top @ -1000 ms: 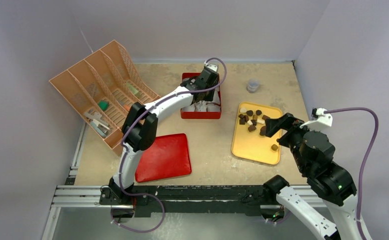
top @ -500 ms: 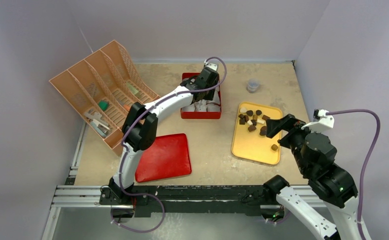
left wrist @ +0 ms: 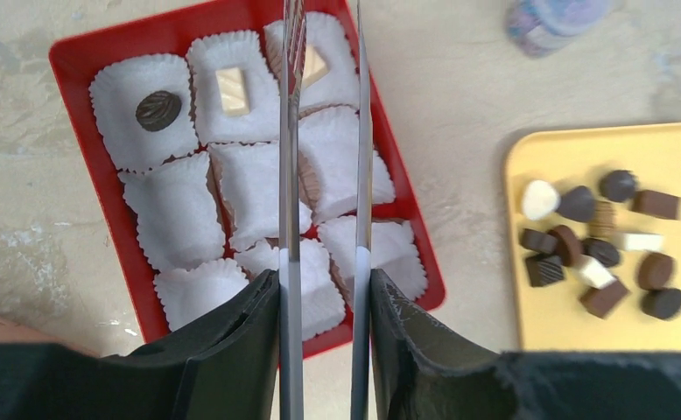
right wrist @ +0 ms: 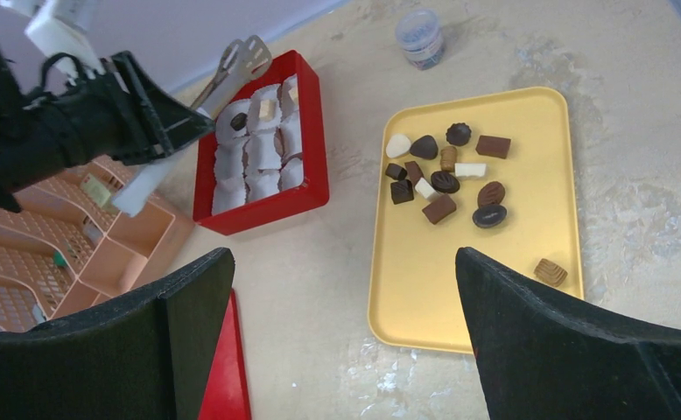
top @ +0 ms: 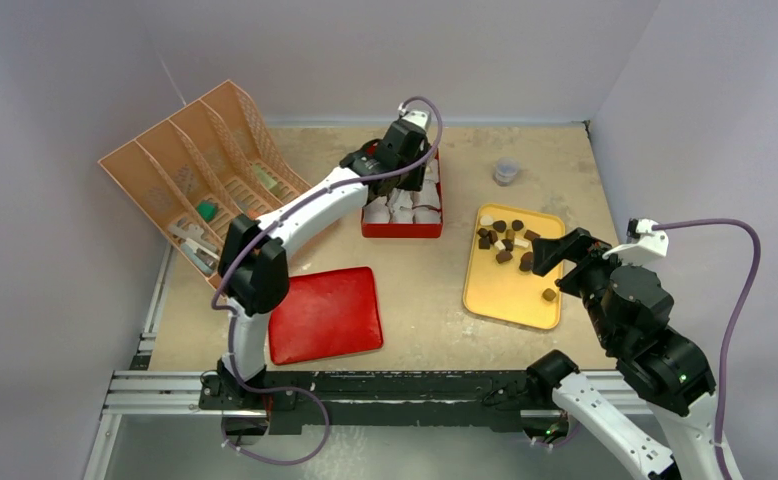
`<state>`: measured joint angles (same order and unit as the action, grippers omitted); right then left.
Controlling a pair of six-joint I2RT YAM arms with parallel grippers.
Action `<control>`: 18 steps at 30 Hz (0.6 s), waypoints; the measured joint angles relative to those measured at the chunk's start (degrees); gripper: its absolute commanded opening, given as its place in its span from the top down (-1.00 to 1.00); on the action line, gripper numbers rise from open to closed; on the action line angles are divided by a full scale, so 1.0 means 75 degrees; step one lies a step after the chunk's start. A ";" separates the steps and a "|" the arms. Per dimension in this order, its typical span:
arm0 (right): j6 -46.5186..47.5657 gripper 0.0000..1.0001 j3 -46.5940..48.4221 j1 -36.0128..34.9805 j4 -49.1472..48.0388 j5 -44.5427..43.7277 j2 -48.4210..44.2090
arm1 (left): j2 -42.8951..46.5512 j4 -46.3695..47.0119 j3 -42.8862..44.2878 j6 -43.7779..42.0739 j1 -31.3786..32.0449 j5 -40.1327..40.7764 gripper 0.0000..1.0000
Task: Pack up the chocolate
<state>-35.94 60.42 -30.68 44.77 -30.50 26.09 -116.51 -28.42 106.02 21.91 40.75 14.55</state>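
Most of the chocolate (right wrist: 445, 182) lies clustered at the far end of a yellow tray (right wrist: 459, 297), with one ridged tan piece (right wrist: 547, 271) apart near the tray's right edge. Three more sit in white paper cups (left wrist: 171, 210) in a red box (right wrist: 263, 210): a round dark one (left wrist: 158, 109), a tan bar (left wrist: 232, 90), and a tan piece (left wrist: 315, 66) seen between the blades of metal tongs (left wrist: 289, 131). The left tool (left wrist: 324, 284) is clamped on the tongs. The right tool (right wrist: 341, 258) hangs spread wide over the tray. A small jar (right wrist: 420, 37) stands on the surface (right wrist: 319, 289) beyond.
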 measured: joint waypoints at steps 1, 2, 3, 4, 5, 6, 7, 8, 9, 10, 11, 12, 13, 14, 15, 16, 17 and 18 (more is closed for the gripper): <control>-0.0006 -0.96 0.0000 0.0000 0.0000 0.0003 0.0000 | 0.0131 -0.0020 -0.0020 0.0003 0.0003 -0.0070 0.25; -0.0006 -0.96 0.0000 0.0000 0.0000 0.0000 0.0000 | 0.0277 -0.0032 -0.0044 0.0003 0.0032 -0.0143 0.25; -0.0006 -0.96 0.0000 0.0000 0.0000 0.0000 0.0000 | 0.0420 -0.0064 -0.0070 0.0000 0.0052 -0.0195 0.25; -0.0006 -0.96 0.0000 0.0000 0.0000 0.0000 0.0000 | 0.0629 -0.0131 -0.0096 -0.0003 0.0085 -0.0233 0.25; -0.0006 -0.96 0.0000 0.0000 0.0000 0.0000 0.0000 | 0.0644 -0.0140 -0.0099 -0.0003 0.0122 -0.0236 0.25; -0.0006 -0.96 0.0000 0.0000 0.0000 0.0000 0.0000 | 0.0734 -0.0187 -0.0111 -0.0003 0.0192 -0.0262 0.25; -0.0006 -0.96 0.0000 0.0000 0.0000 -0.0003 0.0000 | 0.0793 -0.0230 -0.0119 -0.0009 0.0265 -0.0259 0.25; -0.0003 -0.96 0.0000 0.0000 0.0003 -0.0003 0.0000 | 0.0842 -0.0300 -0.0125 -0.0012 0.0373 -0.0256 0.25; -0.0003 -0.96 0.0000 0.0000 0.0003 -0.0006 0.0000 | 0.0880 -0.0376 -0.0128 -0.0017 0.0507 -0.0259 0.25; -0.0006 -0.96 0.0000 0.0000 0.0006 -0.0003 0.0000 | 0.0892 -0.0423 -0.0131 -0.0032 0.0656 -0.0254 0.25; -0.0006 -0.96 0.0000 0.0000 0.0009 -0.0003 0.0000 | 0.0895 -0.0469 -0.0131 -0.0041 0.0839 -0.0251 0.25; -0.0003 -0.96 0.0000 0.0000 0.0015 -0.0006 0.0000 | 0.0895 -0.0527 -0.0137 -0.0050 0.1017 -0.0254 0.25; -0.0003 -0.96 0.0000 0.0000 0.0023 -0.0006 0.0000 | 0.0892 -0.0583 -0.0146 -0.0058 0.1157 -0.0259 0.25; -0.0003 -0.97 0.0000 0.0000 0.0035 -0.0009 0.0000 | 0.0892 -0.0638 -0.0157 -0.0061 0.1323 -0.0268 0.25; -0.0003 -0.96 0.0000 0.0000 0.0052 -0.0015 0.0000 | 0.0892 -0.0699 -0.0160 -0.0061 0.1495 -0.0294 0.25; -0.0003 -0.96 0.0000 0.0000 0.0070 -0.0029 0.0000 | 0.0895 -0.0749 -0.0172 -0.0061 0.1641 -0.0350 0.25; -0.0003 -0.97 0.0000 0.0000 0.0085 -0.0047 0.0000 | 0.0895 -0.0758 -0.0192 -0.0061 0.1743 -0.0388 0.25; -0.0003 -0.97 0.0000 0.0000 0.0102 -0.0061 0.0000 | 0.0892 -0.0746 -0.0233 -0.0061 0.1845 -0.0449 0.25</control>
<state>-35.97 60.42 -30.68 45.54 -30.96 26.09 -109.82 -34.02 104.27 21.45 54.59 11.18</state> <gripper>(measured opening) 0.983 0.379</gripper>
